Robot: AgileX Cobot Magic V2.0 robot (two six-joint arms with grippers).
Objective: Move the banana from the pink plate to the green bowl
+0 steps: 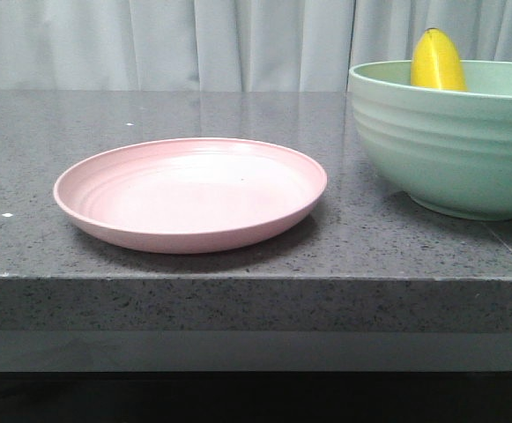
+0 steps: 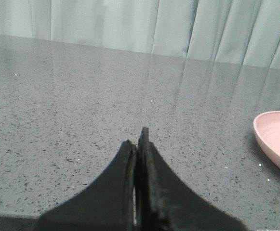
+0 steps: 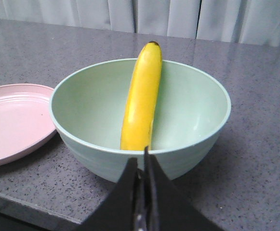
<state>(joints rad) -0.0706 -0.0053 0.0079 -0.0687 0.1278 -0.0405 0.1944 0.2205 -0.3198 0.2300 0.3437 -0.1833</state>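
The yellow banana (image 3: 140,98) lies inside the mint-green bowl (image 3: 193,144), leaning on its far wall with the dark tip above the rim. In the front view the banana's tip (image 1: 437,60) shows above the green bowl (image 1: 449,145) at the right. The pink plate (image 1: 189,192) is empty at the table's middle; it also shows in the right wrist view (image 3: 14,122) and in the left wrist view (image 2: 277,142). My right gripper (image 3: 141,159) is shut and empty, just in front of the bowl. My left gripper (image 2: 137,139) is shut and empty, over bare table left of the plate.
The grey speckled stone table (image 1: 44,132) has its front edge (image 1: 238,278) close to the plate and bowl. A pale curtain (image 1: 150,44) hangs behind the table.
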